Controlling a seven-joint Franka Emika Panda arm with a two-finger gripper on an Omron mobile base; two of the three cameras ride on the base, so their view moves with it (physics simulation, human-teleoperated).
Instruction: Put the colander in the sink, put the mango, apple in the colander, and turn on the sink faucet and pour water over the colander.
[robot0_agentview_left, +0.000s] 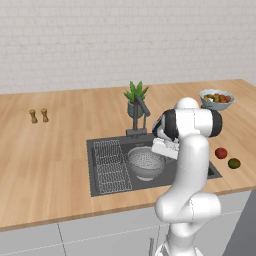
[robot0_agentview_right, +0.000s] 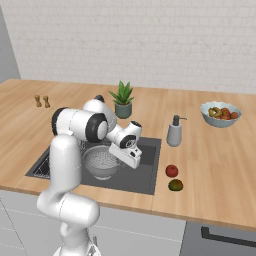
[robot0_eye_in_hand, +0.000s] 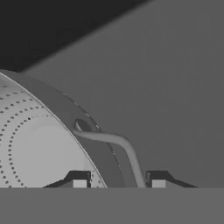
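Observation:
The perforated silver colander (robot0_agentview_left: 145, 161) (robot0_agentview_right: 100, 162) sits upright in the dark sink (robot0_agentview_left: 140, 186) (robot0_agentview_right: 145, 175), right of the wire rack (robot0_agentview_left: 111, 165). My gripper (robot0_eye_in_hand: 118, 183) hangs open over the colander's right rim, its fingertips (robot0_eye_in_hand: 79, 181) standing apart on either side of the rim and the loop handle (robot0_eye_in_hand: 118, 141). The hand (robot0_agentview_left: 164, 147) (robot0_agentview_right: 128, 154) is low over the basin. On the counter right of the sink lie the red apple (robot0_agentview_left: 221, 153) (robot0_agentview_right: 171, 171) and the green-orange mango (robot0_agentview_left: 233, 163) (robot0_agentview_right: 175, 185). The dark faucet (robot0_agentview_left: 140, 112) stands behind the sink.
A potted plant (robot0_agentview_left: 135, 97) (robot0_agentview_right: 122, 100) stands behind the faucet. A grey soap dispenser (robot0_agentview_right: 174, 132) is at the sink's back right corner. A pale bowl of fruit (robot0_agentview_left: 216, 98) (robot0_agentview_right: 220, 114) sits far right, and two small shakers (robot0_agentview_left: 38, 116) (robot0_agentview_right: 42, 101) far left.

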